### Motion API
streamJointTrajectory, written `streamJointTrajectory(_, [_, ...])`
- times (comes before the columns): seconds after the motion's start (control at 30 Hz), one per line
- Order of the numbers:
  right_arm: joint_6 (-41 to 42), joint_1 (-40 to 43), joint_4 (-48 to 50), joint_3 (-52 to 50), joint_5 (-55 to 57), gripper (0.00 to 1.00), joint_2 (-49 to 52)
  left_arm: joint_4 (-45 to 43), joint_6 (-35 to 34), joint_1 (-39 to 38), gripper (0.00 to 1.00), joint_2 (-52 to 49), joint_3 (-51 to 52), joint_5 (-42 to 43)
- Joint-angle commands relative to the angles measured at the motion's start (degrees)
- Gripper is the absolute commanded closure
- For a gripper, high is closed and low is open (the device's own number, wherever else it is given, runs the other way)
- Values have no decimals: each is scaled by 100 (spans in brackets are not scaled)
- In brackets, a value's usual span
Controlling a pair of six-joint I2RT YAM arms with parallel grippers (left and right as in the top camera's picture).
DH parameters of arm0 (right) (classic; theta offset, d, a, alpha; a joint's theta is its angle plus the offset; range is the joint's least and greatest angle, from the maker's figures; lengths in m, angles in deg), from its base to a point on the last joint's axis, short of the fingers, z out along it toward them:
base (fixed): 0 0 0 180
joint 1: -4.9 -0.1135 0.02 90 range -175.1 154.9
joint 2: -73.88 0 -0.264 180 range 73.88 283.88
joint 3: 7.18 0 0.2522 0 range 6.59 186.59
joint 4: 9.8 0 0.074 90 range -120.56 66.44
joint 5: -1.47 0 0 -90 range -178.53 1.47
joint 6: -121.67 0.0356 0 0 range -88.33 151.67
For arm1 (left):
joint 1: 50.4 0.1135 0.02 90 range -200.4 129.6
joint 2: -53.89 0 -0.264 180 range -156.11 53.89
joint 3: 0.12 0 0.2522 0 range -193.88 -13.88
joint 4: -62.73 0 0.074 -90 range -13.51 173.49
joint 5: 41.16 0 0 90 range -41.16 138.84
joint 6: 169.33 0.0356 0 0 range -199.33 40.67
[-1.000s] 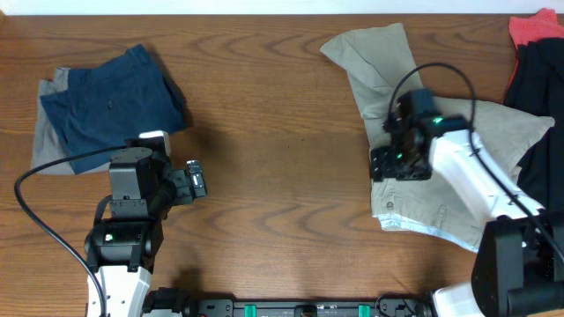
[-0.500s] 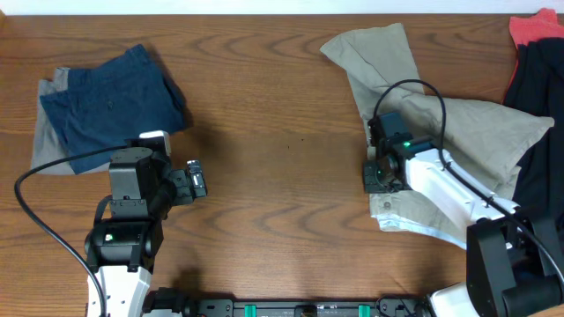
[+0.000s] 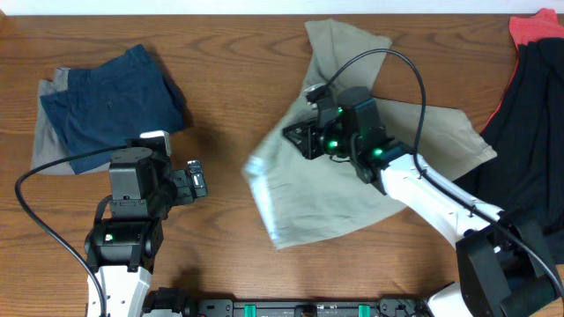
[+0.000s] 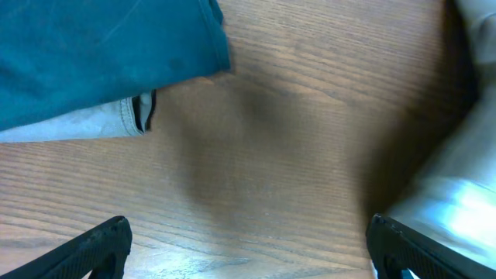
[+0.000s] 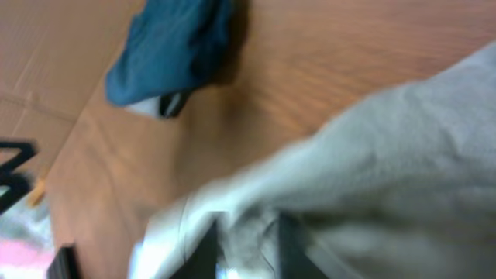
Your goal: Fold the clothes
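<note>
Found khaki shorts (image 3: 352,189) lying rumpled on the wood-grain desk (image 3: 238,62), one leg pointing toward the far edge. Overhead: logged right gripper (image 3: 301,139) over the shorts' left part, grip not readable from there. Right wrist, blurred: saw jaws clenched on a bunched fold of the shorts. Left wrist: saw jaws released, fingers (image 4: 97,246) wide apart above bare wood, nothing between. Logged left gripper (image 3: 196,179) left of the shorts, apart from them. Noted pale strip (image 3: 264,7) beyond the desk. Noted navy shorts (image 3: 110,101) atop grey piece (image 3: 46,132), well left of the khaki shorts. Noted black-and-red garment (image 3: 533,114) just right of them.
</note>
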Motion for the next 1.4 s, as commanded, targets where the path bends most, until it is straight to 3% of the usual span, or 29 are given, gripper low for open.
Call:
streamJointTrajectory(0.0, [254,-127,-308,50,90,3,-83,9,50,31,2,4,-105,13])
streamJointTrajectory(0.1, [131,-59,-1097,50,673,1,-83,11,-175,31,2,4,-105,15])
streamJointTrajectory(0.33, [61,511,-3250,52,2249,1,-210,251,-1576,31,2,4,-105,20])
streamJointTrajectory(0.43, [55,846,-4083,52,3049,1,-442,476,-1893,31,2,-9,-105,614])
streamJointTrajectory(0.57, [-216,1340,-4715,52,3265,1,-839,741,-2194,-79,2,-188,-39,1906])
streamJointTrajectory(0.8, [157,2284,-5224,48,3235,1,-1036,1469,-3237,-894,2,-892,48,2262])
streamJointTrajectory(0.93, [151,2647,-5246,48,3027,1,-1036,1641,-4415,-1561,2,-1373,48,2264])
streamJointTrajectory(1.07, [101,2702,-5272,48,3003,1,-1036,1550,-5716,-2288,2,-1788,48,2262])
streamJointTrajectory(1.37, [20,2702,-5318,48,3008,1,-1036,774,-7755,-3541,2,-2771,48,2085])
